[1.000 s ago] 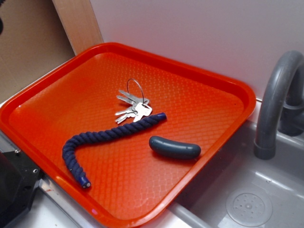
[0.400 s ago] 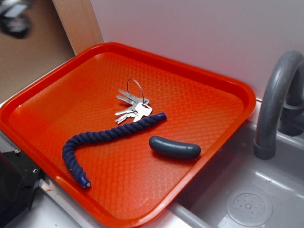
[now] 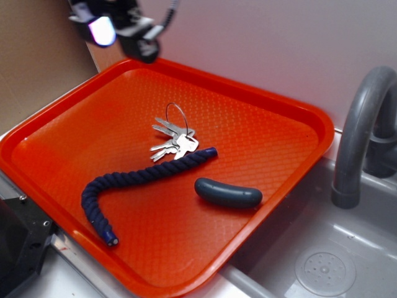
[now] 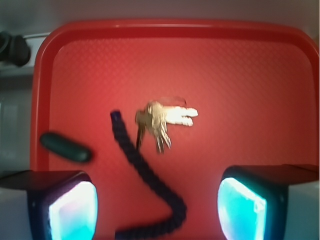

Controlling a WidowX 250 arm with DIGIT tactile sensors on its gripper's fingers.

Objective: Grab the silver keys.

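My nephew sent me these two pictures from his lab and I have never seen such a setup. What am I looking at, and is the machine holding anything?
It is a small robot arm meant to pick up keys. One picture is taken from the side. There the arm's hand shows blurred at the top left, above the far edge of an orange tray. The other picture comes from a camera on the arm's wrist, looking down; the two glowing blue pads at the bottom are its fingers, spread apart. On the tray lie a bunch of silver keys on a ring, a dark blue rope and a dark grey sausage-shaped piece. A grey tap and sink stand beside it. The hand holds nothing.
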